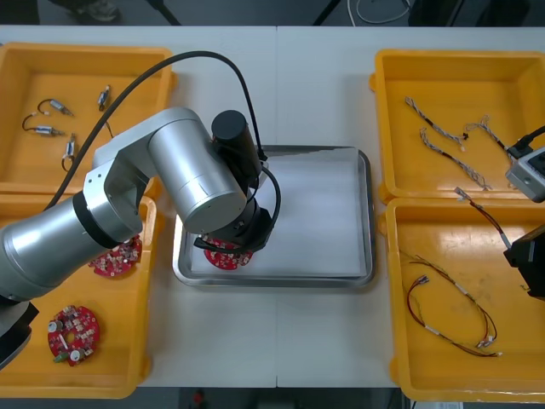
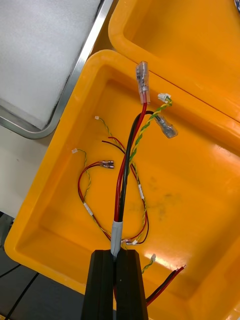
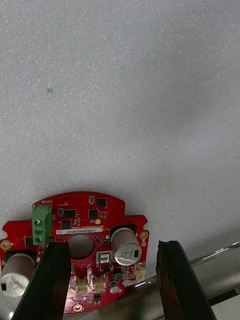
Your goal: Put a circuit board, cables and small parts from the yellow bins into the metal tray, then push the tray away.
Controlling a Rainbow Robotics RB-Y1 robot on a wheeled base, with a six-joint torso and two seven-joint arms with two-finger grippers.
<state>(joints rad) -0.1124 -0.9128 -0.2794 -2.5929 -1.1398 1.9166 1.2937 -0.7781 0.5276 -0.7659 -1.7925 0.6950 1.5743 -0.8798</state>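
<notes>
A round red circuit board (image 1: 223, 256) lies flat in the near left corner of the metal tray (image 1: 366, 213), which is white inside. My left gripper (image 1: 228, 245) hangs just above it. In the left wrist view the gripper (image 3: 112, 245) is open, its fingers (image 3: 52, 280) apart over the board (image 3: 85, 230), beside the tray's rim (image 3: 220, 265). My right gripper (image 1: 523, 256) is over the near right yellow bin (image 1: 400, 341). In the right wrist view it (image 2: 118, 260) is shut on a black and red cable (image 2: 127, 165), which rises from the fingers.
The far left bin (image 1: 17, 60) holds small metal parts (image 1: 49, 130). The near left bin holds two more red boards (image 1: 116, 256) (image 1: 73, 331). Twisted blue and white cables (image 1: 443, 145) lie in the far right bin, and red and yellow cables (image 1: 451, 315) in the near right one.
</notes>
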